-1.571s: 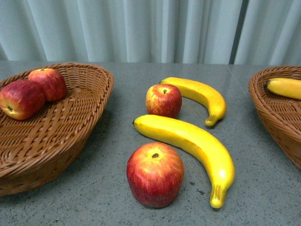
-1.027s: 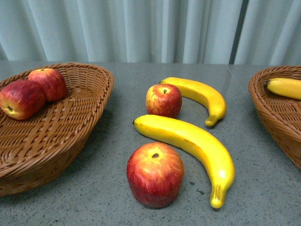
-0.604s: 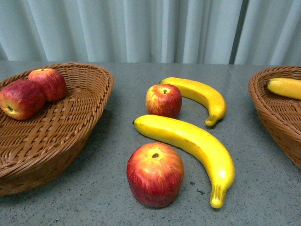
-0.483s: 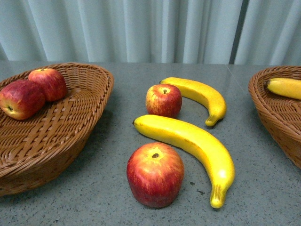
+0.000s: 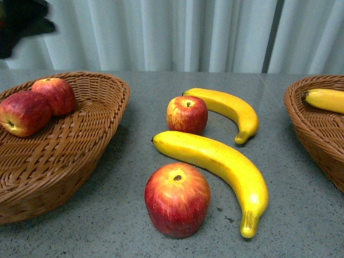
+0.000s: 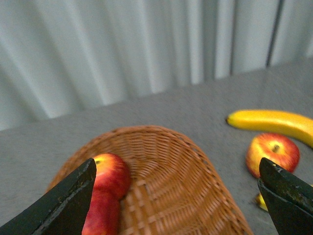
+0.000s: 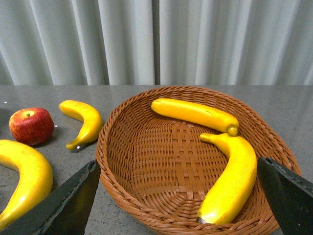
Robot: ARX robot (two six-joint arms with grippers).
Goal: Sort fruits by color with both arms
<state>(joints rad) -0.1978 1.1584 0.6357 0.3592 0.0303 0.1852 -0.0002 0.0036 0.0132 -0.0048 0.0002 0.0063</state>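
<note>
Yellow banana [image 5: 215,158] lies between near apple [image 5: 177,200] and far apple [image 5: 187,114].

**A:** There's the left arm [image 5: 21,24] in the corner of the front view. It's black and bulky, but too blurred to pick out any detail.

**B:** The wrist camera is sharper. The left fingers [image 6: 63,200] are matte black wedges, each tapering to a point. Pale specks and scuffs dot their flat faces.

**A:** And the right fingers [image 7: 68,203]?

**B:** Same build: two flat black wedges with straight edges and a faint grainy sheen along the upper faces.
</note>
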